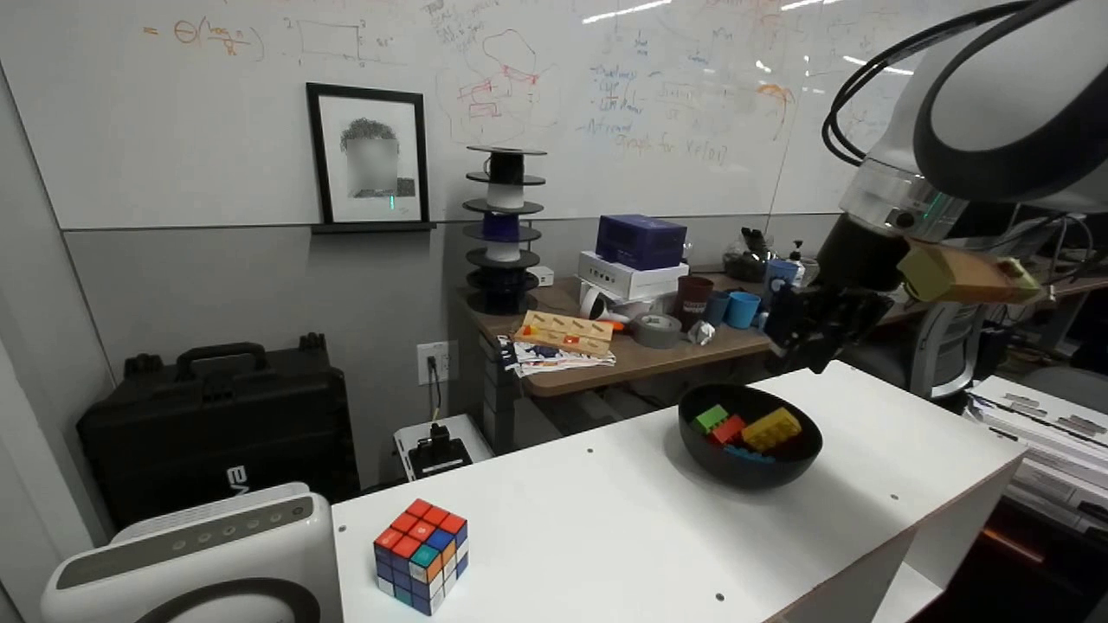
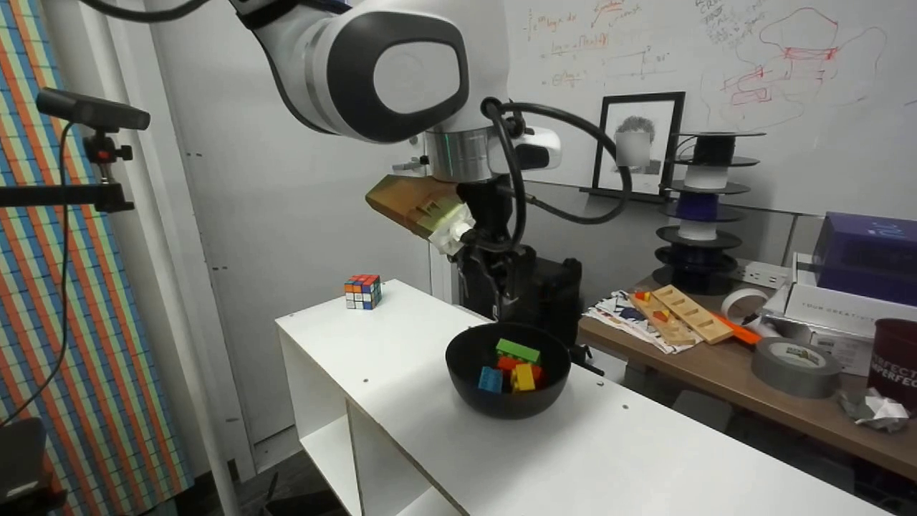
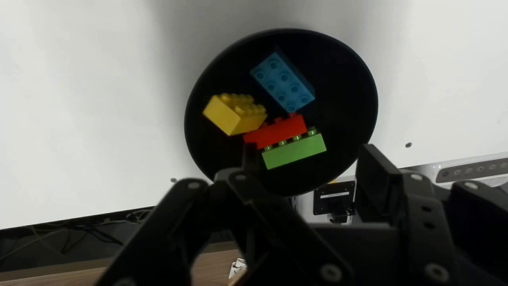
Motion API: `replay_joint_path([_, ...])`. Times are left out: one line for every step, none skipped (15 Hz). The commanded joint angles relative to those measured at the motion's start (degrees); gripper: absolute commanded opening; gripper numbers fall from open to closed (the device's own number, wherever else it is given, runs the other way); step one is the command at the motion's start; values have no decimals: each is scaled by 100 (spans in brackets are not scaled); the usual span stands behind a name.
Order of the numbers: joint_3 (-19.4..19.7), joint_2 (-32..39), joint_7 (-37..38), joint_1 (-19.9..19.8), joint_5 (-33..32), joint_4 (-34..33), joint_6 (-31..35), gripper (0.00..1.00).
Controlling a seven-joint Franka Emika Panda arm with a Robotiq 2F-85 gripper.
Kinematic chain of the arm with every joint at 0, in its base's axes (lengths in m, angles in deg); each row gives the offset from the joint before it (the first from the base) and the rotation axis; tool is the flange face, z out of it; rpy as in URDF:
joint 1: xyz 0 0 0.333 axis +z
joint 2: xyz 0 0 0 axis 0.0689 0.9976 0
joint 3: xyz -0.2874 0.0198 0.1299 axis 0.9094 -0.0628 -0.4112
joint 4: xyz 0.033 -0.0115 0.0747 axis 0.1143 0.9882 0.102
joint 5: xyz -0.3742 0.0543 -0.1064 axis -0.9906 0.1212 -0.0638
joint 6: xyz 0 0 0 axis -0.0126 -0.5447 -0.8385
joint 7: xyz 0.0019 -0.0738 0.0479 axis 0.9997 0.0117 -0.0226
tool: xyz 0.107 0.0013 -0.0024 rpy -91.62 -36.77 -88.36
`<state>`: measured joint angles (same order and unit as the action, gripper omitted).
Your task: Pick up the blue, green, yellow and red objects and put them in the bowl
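The black bowl (image 1: 705,459) stands on the white table and shows in both exterior views (image 2: 466,380) and in the wrist view (image 3: 349,115). The blue block (image 3: 283,83), yellow block (image 3: 234,115), red block (image 3: 276,132) and green block (image 3: 294,151) all lie inside it. In the wrist view the red block lies against the green block, and the yellow block is tilted. My gripper (image 3: 307,153) is open, its fingers wide apart with nothing between them. In both exterior views the gripper (image 1: 801,342) (image 2: 501,301) hangs above the bowl, apart from it.
The multicoloured puzzle cube (image 1: 421,555) stands on the white table (image 1: 571,536), away from the bowl. A white appliance (image 1: 199,562) stands at the table's end. A brown desk (image 1: 727,346) with boxes, cups and tape runs behind.
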<state>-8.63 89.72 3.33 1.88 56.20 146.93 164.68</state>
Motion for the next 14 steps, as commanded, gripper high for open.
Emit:
replay_joint_path([-131,-262,-316,-88,91,14,-330,98])
replay_joint_path([11,-500,-291,48,-211,138,-714,100])
replay_joint_path([70,-708,-299,119,-402,270,-974,100])
replay_joint_path([91,-929,-323,173,-599,389,-1212,100])
replay_joint_path([21,-1259,-412,181,-665,558,-1562,100])
replay_joint_path([5,-1533,-430,223,-778,702,-1752,100])
replay_joint_path([79,-1865,-300,336,-1144,982,-1642,100])
replay_joint_path([55,-2163,-297,378,-1358,1182,-1660,100])
replay_joint_path([19,-2496,-326,389,-1511,1444,-1559,100])
replay_joint_path([-19,-2811,-386,395,-1577,1658,-1576,100])
replay_joint_path([-50,-3131,-502,391,-1497,1883,-1575,100])
replay_joint_path([-67,-3464,-601,408,-1335,2071,-1641,100])
replay_joint_path([-44,-2653,-393,385,-1413,1465,-1653,100])
replay_joint_path([-55,-2947,-427,391,-1415,1670,-1662,100])
